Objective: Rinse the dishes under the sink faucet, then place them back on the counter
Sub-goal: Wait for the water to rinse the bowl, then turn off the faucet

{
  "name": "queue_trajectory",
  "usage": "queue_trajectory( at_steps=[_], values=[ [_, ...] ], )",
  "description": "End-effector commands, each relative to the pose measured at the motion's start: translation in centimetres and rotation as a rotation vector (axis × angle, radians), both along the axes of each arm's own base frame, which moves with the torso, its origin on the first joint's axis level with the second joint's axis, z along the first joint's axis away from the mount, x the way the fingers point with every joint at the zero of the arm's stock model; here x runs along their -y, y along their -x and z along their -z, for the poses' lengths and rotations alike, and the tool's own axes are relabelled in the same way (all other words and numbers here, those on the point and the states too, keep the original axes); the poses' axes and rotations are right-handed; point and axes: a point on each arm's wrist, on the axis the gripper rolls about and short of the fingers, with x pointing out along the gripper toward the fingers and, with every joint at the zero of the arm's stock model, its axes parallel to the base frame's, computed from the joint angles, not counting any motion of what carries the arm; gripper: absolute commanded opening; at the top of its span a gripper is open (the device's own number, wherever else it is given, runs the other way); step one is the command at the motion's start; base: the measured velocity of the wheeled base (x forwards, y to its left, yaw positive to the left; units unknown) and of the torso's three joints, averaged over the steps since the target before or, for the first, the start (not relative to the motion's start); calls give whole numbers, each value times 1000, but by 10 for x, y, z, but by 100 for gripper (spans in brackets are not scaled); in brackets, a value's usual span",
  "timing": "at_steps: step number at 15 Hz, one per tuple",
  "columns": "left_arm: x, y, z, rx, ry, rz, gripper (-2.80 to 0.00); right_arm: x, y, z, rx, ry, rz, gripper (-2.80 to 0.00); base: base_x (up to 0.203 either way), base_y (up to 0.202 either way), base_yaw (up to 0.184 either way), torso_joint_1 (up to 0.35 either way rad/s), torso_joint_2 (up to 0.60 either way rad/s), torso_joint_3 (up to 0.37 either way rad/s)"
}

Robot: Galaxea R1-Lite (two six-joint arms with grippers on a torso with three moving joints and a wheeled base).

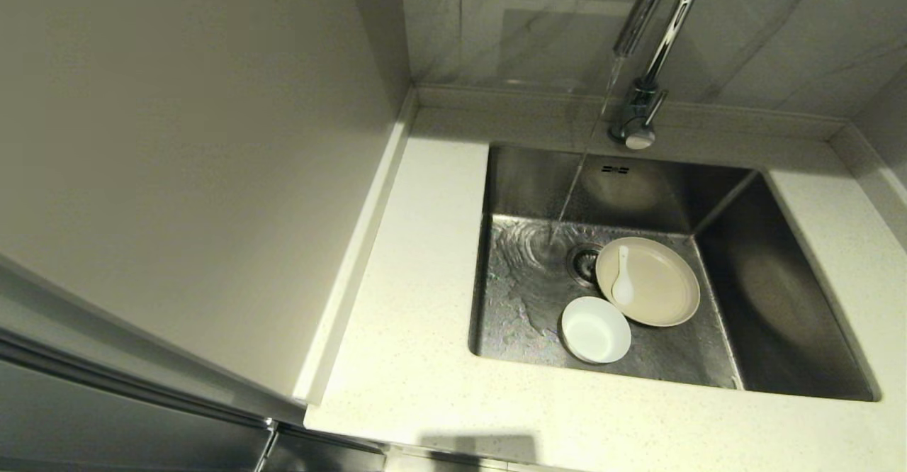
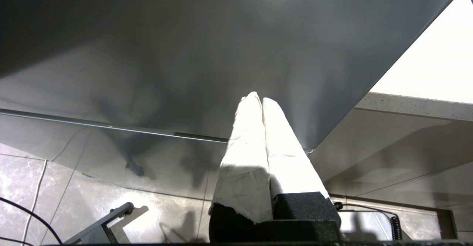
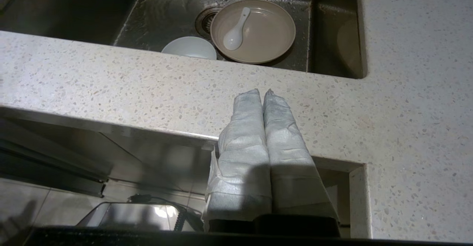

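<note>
The cream plate [image 1: 652,284] lies on the floor of the steel sink [image 1: 779,302], with the white soup spoon [image 1: 623,278] resting in it. The white bowl [image 1: 595,329] sits just in front of the plate. Water runs from the chrome faucet [image 1: 652,40] onto the sink floor left of the drain. From the right wrist I see the plate [image 3: 258,35], spoon [image 3: 235,31] and bowl [image 3: 189,47] beyond the counter [image 3: 147,87]. My right gripper [image 3: 263,92] is shut and empty, raised at the counter's front edge. My left gripper [image 2: 258,98] is shut, parked in front of a grey panel.
The speckled counter [image 1: 418,316] surrounds the sink, with a raised rim at the walls. A tall pale cabinet side [image 1: 177,160] stands on the left. A drain strainer [image 1: 585,263] sits beside the plate. Neither arm shows in the head view.
</note>
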Motion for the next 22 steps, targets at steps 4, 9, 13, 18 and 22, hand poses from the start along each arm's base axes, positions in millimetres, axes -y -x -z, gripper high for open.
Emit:
queue_trajectory(
  at_steps=[4, 9, 13, 18, 22],
  values=[
    [0, 0, 0, 4, 1, -1, -280, 0, 0, 0, -4, 0, -4, -280, 0, 0, 0, 0, 0, 0],
    [0, 0, 0, 4, 1, -1, -280, 0, -2, -10, -27, -1, 0, -280, 0, 0, 0, 0, 0, 0],
    [0, 0, 0, 4, 1, -1, -280, 0, -5, -36, -24, -23, 2, -280, 0, 0, 0, 0, 0, 0],
    [0, 0, 0, 4, 1, -1, -280, 0, -11, -85, -73, -70, 7, -280, 0, 0, 0, 0, 0, 0],
    [0, 0, 0, 4, 1, -1, -280, 0, -14, -126, -142, -76, 9, -280, 0, 0, 0, 0, 0, 0]
  ],
)
